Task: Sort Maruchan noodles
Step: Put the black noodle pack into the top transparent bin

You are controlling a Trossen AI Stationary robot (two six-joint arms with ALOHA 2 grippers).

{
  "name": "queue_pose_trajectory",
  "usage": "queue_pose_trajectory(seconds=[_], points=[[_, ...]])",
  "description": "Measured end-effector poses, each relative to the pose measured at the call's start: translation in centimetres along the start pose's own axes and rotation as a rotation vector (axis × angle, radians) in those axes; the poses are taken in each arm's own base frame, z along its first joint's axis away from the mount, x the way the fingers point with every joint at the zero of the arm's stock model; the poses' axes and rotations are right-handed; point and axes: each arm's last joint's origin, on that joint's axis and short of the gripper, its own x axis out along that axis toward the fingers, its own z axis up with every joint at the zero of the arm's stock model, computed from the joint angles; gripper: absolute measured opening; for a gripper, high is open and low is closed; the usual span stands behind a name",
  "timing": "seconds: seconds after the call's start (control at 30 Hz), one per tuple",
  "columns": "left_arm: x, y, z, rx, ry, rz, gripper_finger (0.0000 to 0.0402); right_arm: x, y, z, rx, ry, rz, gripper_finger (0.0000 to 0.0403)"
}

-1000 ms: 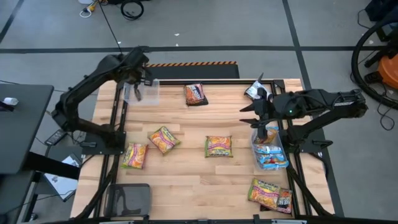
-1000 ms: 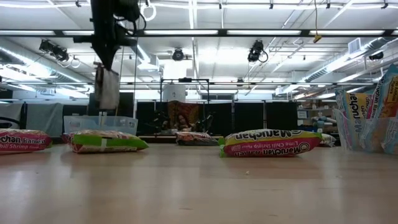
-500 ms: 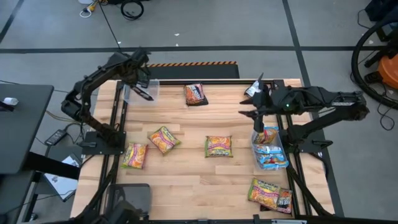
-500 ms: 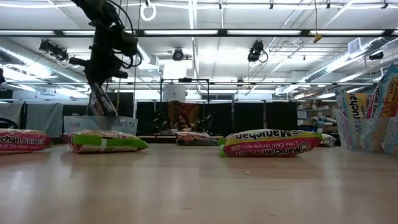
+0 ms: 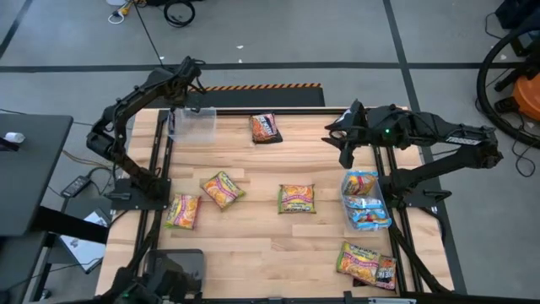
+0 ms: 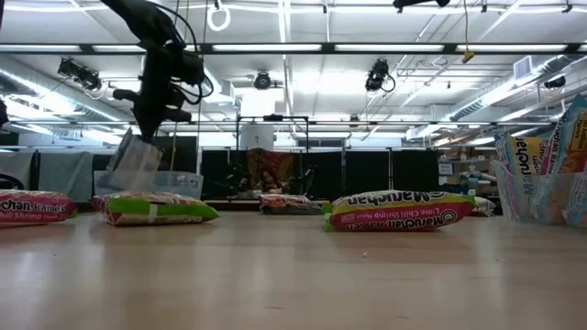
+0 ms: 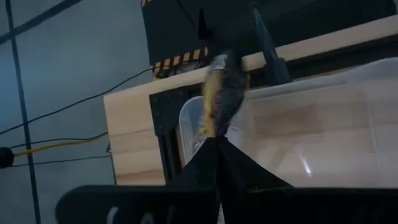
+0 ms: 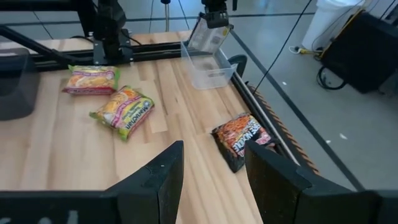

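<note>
A green-and-yellow noodle packet (image 6: 401, 211) read "Maruchan" and "Lime Chili Shrimp". A pink packet (image 6: 35, 206) showed "chan Ramen", "Chili Shrimp". Upright packets (image 6: 541, 160) read "Maruchan".

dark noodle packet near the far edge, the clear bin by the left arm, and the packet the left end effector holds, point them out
dark noodle packet (image 5: 266, 127), high view, middle of its wrapper.
clear bin (image 5: 205, 131), high view, bare floor near its right wall.
held packet (image 6: 135, 161), low view, middle of the hanging wrapper.
</note>
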Motion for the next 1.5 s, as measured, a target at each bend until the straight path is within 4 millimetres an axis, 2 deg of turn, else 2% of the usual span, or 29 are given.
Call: queue_pose_trajectory(seconds=[0.13, 0.3, 0.57, 0.77, 1.07, 1.2, 1.33, 1.5], points=[[1.0, -0.3, 0.2, 0.009, 0.041, -0.011, 0.0004, 0.0, 0.0, 0.0, 0.022, 0.000, 0.012, 0.0174], [1.1, -0.5, 0.1, 0.005, 0.052, -0.042, 0.0004, 0.0, 0.0, 0.0, 0.034, 0.000, 0.012, 0.0174], [1.9, 0.2, -0.5, 0.084, 0.100, 0.055, 0.0004, 0.0, 0.0, 0.0, 0.034, 0.000, 0.012, 0.0174], [2.6, -0.4, -0.8, 0.103, 0.071, 0.078, 0.0004, 0.0, 0.0, 0.0, 0.034, -0.001, 0.012, 0.0174], [1.5, -2.1, -0.7, 0.043, 0.054, -0.068, 0.0004, 0.0, 0.0, 0.1, 0.035, -0.005, 0.011, 0.0174], [2.8, -2.3, -1.8, -0.018, 0.084, 0.000, 0.0004, 0.0, 0.0, 0.0, 0.036, -0.005, 0.011, 0.0174], [3.7, -2.9, -2.8, 0.027, 0.058, 0.108, 0.0004, 0.0, 0.0, 0.0, 0.057, -0.004, 0.012, 0.0174], [4.0, -3.5, -3.6, 0.121, 0.063, 0.151, 0.0010, 0.0, 0.1, 0.0, 0.055, 0.001, 0.017, 0.0174]])
